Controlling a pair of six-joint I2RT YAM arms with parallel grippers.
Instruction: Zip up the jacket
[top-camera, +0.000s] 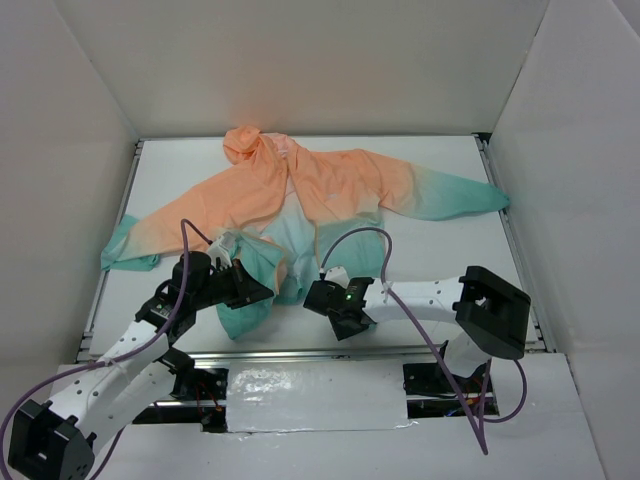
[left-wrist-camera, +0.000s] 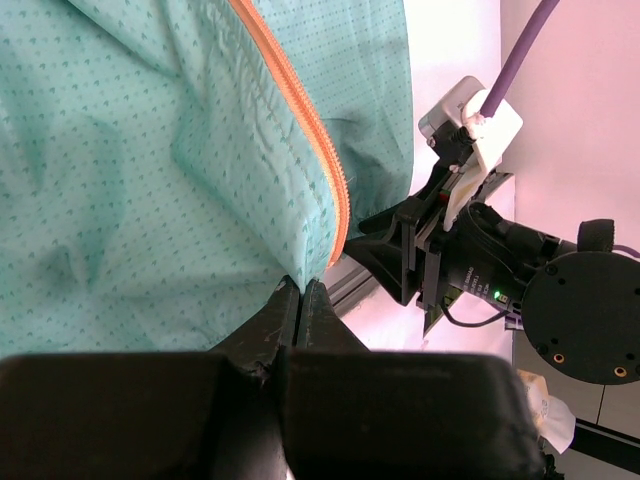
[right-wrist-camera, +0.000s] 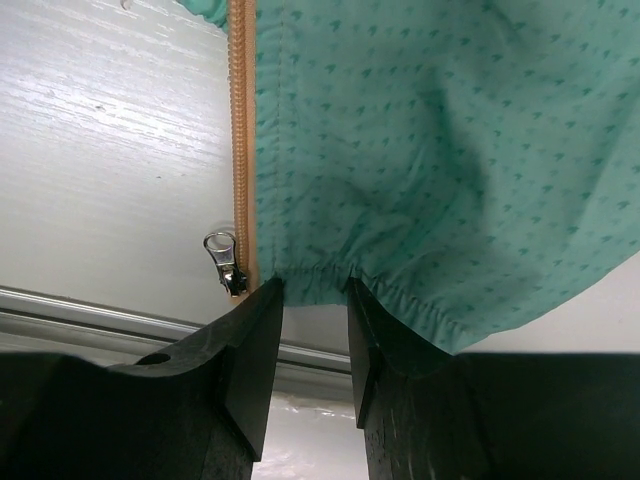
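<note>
Likely step: bringing the zipper's bottom ends together. Next, the right gripper (right-wrist-camera: 315, 290) must close near the silver zipper slider (right-wrist-camera: 226, 262); its jaws stand slightly apart, empty. The left gripper (left-wrist-camera: 300, 292) has its jaws pinched tight on the hem of the thin peach-to-teal hooded jacket (top-camera: 330, 190), spread to the near edge of the white surface (top-camera: 450, 270). White walls (top-camera: 300, 60) enclose it.

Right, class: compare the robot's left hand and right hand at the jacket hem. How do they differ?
The left hand is shut, pinching the teal hem of the jacket; the right hand is open, hem at its tips. A silver zipper pull lies beside the right hand; none shows by the left hand. Both sit at the orange zipper tape.
</note>
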